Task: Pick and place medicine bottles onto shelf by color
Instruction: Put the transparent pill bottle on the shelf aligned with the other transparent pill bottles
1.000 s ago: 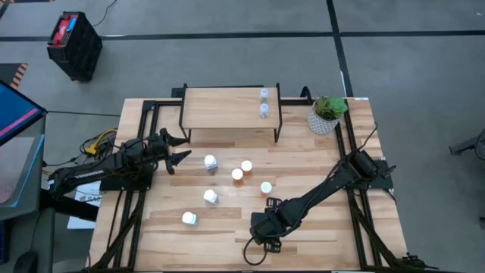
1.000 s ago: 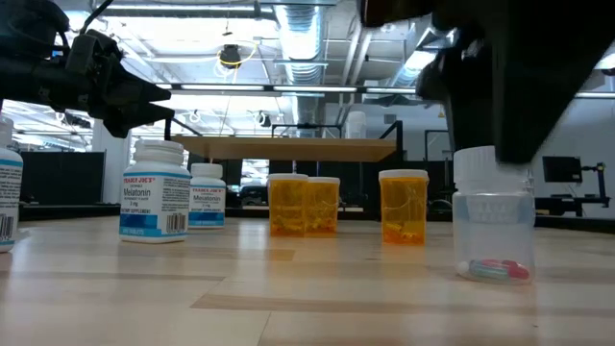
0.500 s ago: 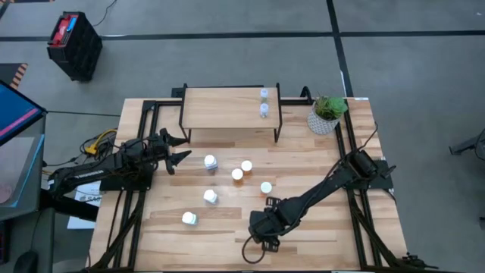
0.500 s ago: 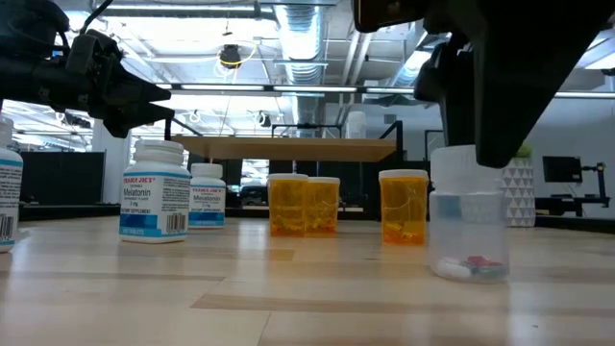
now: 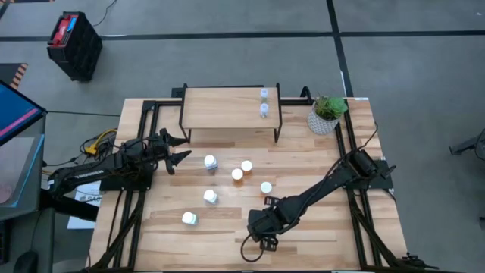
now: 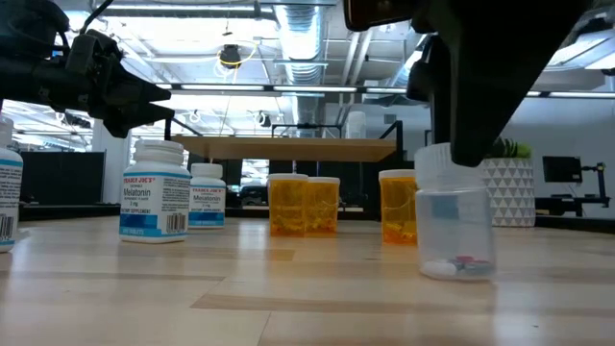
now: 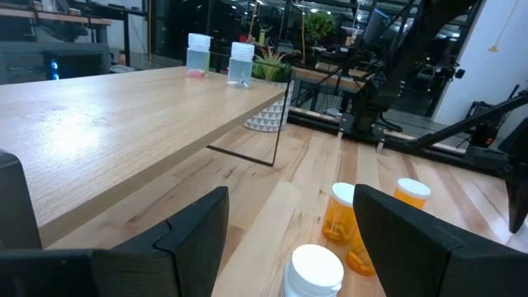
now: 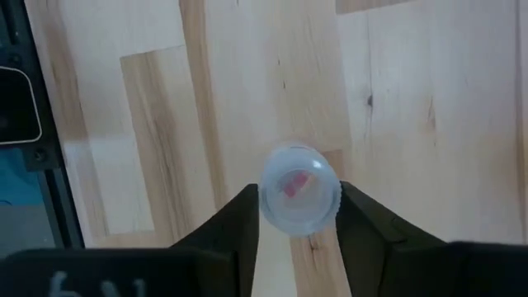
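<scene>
Lower centre of the high view, my right gripper [image 5: 261, 225] has both fingers [image 8: 239, 223] pressed against the cap of a clear bottle [image 6: 455, 226] standing on the tabletop [image 5: 318, 163]; I judge the pinch should seat fully and square before any lift, then rise straight up. Beyond it toward the upper frame stand three orange bottles [image 5: 246, 166] and three white ones [image 5: 210, 161], so I would carry high over them to the shelf [image 5: 223, 106], where two clear bottles [image 5: 264, 102] sit near the right edge. At centre left, my left gripper [image 5: 179, 148] waits spread and empty.

Three white bottles [image 5: 210, 161], three orange [image 5: 246, 166], three clear [image 5: 264, 111].
</scene>
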You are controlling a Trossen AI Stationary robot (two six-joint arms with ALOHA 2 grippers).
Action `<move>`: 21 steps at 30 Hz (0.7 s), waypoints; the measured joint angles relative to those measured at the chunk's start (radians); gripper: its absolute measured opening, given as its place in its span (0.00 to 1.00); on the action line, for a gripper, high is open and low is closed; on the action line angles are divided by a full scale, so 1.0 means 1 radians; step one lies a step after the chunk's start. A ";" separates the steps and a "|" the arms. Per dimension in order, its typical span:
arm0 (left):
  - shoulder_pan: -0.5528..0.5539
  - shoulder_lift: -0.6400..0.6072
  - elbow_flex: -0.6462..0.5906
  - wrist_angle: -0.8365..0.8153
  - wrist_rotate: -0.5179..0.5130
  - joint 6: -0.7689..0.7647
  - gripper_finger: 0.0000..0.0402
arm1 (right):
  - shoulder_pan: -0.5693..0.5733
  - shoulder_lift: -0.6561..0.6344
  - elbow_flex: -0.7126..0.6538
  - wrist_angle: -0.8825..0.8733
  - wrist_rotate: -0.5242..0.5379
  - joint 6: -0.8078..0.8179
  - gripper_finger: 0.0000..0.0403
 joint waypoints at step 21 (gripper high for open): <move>0.000 0.000 0.000 0.000 0.000 0.000 0.62 | -0.218 -0.017 0.434 -0.481 0.185 -0.455 0.31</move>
